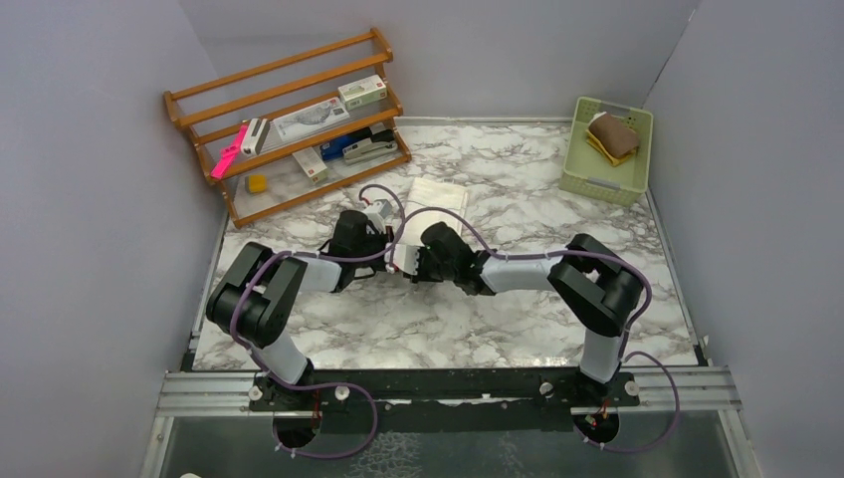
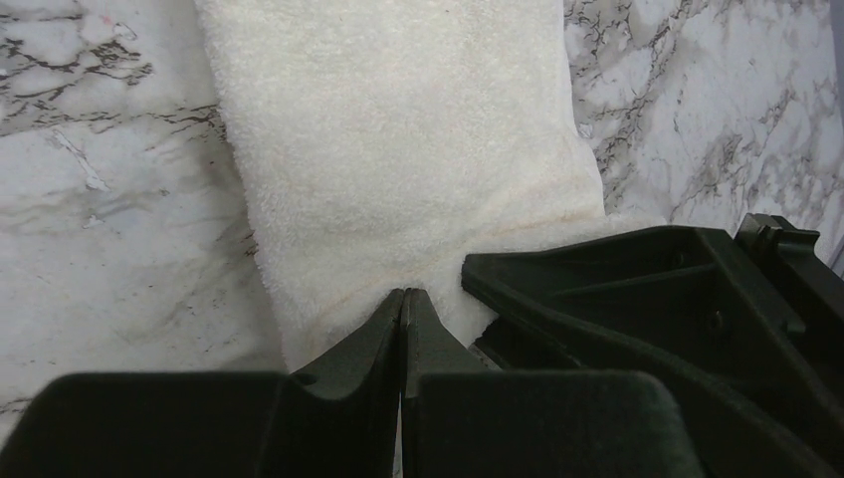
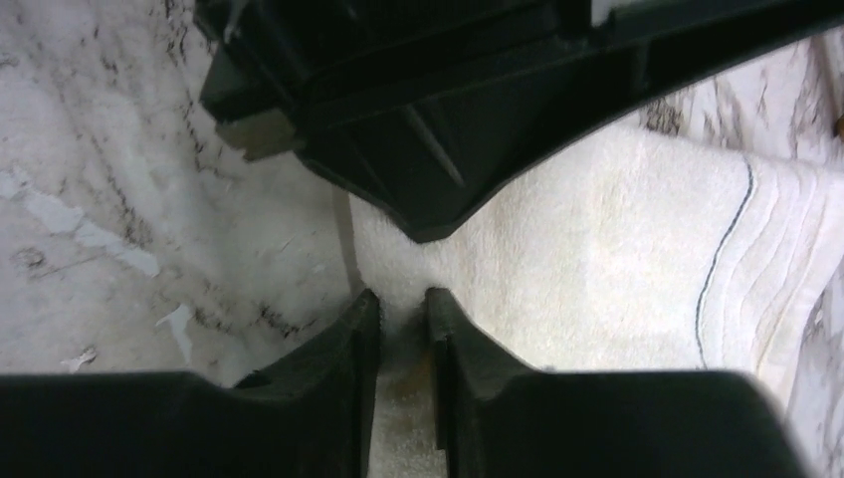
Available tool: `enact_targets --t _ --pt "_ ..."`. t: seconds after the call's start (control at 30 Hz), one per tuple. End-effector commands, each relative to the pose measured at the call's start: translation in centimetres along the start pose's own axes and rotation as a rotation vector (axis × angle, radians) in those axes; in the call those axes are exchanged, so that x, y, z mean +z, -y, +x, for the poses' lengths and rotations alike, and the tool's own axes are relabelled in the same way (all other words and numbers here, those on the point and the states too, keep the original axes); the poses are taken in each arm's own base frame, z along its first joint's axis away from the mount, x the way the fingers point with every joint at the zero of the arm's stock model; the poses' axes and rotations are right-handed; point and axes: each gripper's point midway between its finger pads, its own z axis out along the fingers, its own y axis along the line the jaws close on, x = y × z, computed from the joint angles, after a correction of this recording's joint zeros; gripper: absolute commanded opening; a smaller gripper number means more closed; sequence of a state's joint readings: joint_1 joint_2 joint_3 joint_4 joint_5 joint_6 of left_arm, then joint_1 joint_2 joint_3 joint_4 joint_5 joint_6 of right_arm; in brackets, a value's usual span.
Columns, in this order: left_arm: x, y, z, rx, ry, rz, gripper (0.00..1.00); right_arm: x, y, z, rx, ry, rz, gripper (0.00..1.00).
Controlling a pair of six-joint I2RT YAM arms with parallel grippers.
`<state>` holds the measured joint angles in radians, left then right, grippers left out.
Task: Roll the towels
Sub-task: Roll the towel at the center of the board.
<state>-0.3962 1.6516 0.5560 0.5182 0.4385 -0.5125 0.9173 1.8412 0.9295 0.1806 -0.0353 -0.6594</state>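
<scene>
Cannot read the print on the small boxes shelved in the wooden rack, beyond and to the left of the cream towel: too small.

Spread flat on the marble table, that cream towel, with a thin stitched line near its far end. Well apart to its right, by the back corner: one pale green basket holding a mustard towel, a brown one on top.

Counted: three towels, two grippers, one basket, one rack.

Side by side at the cream towel's near edge:
- left gripper pressed fully closed, tips touching the cloth; cannot tell whether any is pinched.
- right gripper parted by a narrow slit, cloth showing in the gap.

Crowding each wrist view: the other gripper's black housing, hiding part of that near edge.
</scene>
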Motion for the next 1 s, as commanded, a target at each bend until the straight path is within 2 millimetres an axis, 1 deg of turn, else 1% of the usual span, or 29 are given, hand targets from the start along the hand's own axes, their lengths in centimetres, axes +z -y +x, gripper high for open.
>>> enact_targets --t 0.0,0.03,0.1,0.2,0.3,0.33,0.4,0.47,0.53,0.63,0.73,0.87,0.97 --pt "-0.4 -0.9 0.8 0.006 -0.062 -0.035 0.05 0.7 -2.8 3.9 0.069 -0.148 -0.14 0.16" --pt "-0.5 -1.0 0.4 0.006 -0.056 -0.039 0.04 0.7 -2.8 4.0 0.076 -0.157 -0.148 0.1" --pt "-0.9 -1.4 -0.4 -0.004 -0.036 -0.052 0.04 0.8 -3.1 4.4 0.091 -0.173 -0.163 0.02" --pt "-1.9 -2.3 -2.4 -0.053 0.025 -0.084 0.05 0.8 -3.2 4.2 0.148 -0.17 -0.176 0.01" --pt "-3.9 -3.0 -5.1 -0.145 0.126 -0.116 0.11 0.7 -2.9 3.3 0.273 -0.17 -0.195 0.01" --pt "-4.7 -3.3 -5.8 -0.167 0.16 -0.126 0.13 0.7 -2.9 2.7 0.325 -0.163 -0.217 0.01" --pt "-6.4 -3.2 -7.4 -0.189 0.227 -0.136 0.18 0.5 -3.1 1.6 0.432 -0.159 -0.259 0.01" --pt "-7.9 -2.6 -8.3 -0.186 0.27 -0.145 0.22 0.1 -3.5 0.2 0.527 -0.151 -0.311 0.01" --pt "-9.1 -1.9 -8.4 -0.185 0.299 -0.143 0.26 -0.3 -3.9 -1.2 0.608 -0.132 -0.357 0.01" --pt "-10.5 -1.0 -7.9 -0.176 0.318 -0.134 0.27 -1.4 -4.2 -3.2 0.707 -0.095 -0.414 0.01" --pt "-11.7 0.0 -7.7 -0.151 0.338 -0.115 0.29 -2.6 -3.9 -4.6 0.808 -0.062 -0.458 0.01" --pt "-12.8 1.9 -7.7 -0.126 0.356 -0.045 0.32 -3.9 -2.7 -6.0 0.924 -0.011 -0.527 0.01" --pt "-12.9 2.6 -7.3 -0.126 0.354 -0.005 0.32 -4.4 -1.5 -6.5 0.998 0.031 -0.569 0.01"
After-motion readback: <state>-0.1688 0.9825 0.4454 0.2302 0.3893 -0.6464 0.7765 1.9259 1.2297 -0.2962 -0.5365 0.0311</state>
